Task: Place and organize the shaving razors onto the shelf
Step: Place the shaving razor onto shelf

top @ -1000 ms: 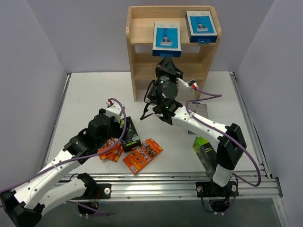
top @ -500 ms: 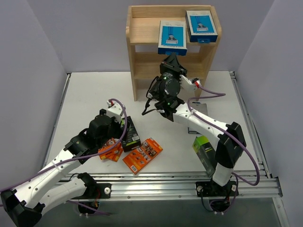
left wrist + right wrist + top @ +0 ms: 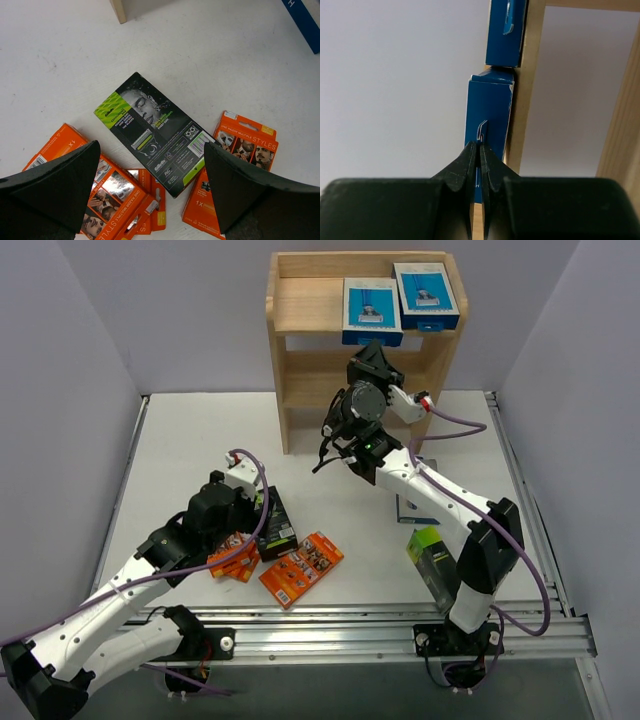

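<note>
1. While the right gripper (image 3: pixel 479 146) pinches shut on the thin hang tab of a blue-and-white razor box (image 3: pixel 372 310), that box sits on the top tier of the shelf (image 3: pixel 300 300), upper centre of the overhead view, just beside a second blue box (image 3: pixel 427 295).
2. At lower left, the left gripper (image 3: pixel 150 150) hovers with its jaws spread wide over a black-and-lime box (image 3: pixel 155 135) lying flat on the tabletop (image 3: pixel 200 440), holding nothing.
3. Flat orange packs (image 3: pixel 301 568) crowd that box, touching it on both sides. A second black-and-lime box (image 3: pixel 430 558) stands at lower right, near the right arm's base.
4. All appear to be light cardboard, stiff enough to pinch yet easily dented. The hang tab looks flimsy and may bend or tear under a pull.
5. The black box is probably best taken across its narrow width, between its two long sides. The orange packs lie flush and offer little edge, so they will likely need separating first.
</note>
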Robot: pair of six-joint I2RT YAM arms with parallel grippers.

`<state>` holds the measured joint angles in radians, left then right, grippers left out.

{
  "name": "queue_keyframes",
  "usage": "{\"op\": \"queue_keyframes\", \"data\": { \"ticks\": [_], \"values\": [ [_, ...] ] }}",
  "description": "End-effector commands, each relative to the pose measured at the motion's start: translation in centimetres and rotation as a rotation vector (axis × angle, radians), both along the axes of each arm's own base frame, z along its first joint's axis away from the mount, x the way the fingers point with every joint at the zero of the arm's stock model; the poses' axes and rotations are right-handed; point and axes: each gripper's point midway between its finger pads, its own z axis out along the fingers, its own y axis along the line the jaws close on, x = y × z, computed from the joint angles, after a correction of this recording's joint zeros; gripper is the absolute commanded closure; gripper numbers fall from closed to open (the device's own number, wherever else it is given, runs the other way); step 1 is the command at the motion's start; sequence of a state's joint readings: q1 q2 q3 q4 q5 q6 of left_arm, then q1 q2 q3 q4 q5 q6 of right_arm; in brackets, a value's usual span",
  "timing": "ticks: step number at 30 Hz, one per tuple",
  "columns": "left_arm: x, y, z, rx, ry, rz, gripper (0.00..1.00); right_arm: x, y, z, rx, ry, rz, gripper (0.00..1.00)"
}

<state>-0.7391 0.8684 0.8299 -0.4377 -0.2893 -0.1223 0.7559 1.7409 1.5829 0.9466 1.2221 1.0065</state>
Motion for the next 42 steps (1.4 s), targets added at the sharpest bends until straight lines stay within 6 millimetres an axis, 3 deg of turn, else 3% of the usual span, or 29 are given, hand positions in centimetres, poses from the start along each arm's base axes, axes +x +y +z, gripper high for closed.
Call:
{"op": "queue_keyframes", "data": {
  "ticks": [1,27,42],
  "values": [
    [0.4,-0.1,0.6,-0.002,-0.029,0.009,0.06,-1.1,-2.0,4.0,0.106,-0.087,-0.020,1.00],
    [0.6,-0.2,0.0,0.025,-0.009,0.007,0.06,3.4,-1.8,2.9,0.073,-0.058,0.001,1.00],
    [0.7,-0.1,-0.4,0.038,0.002,0.011,0.06,5.1,-2.3,2.4,0.081,-0.064,0.016,1.00]
  ]
}}
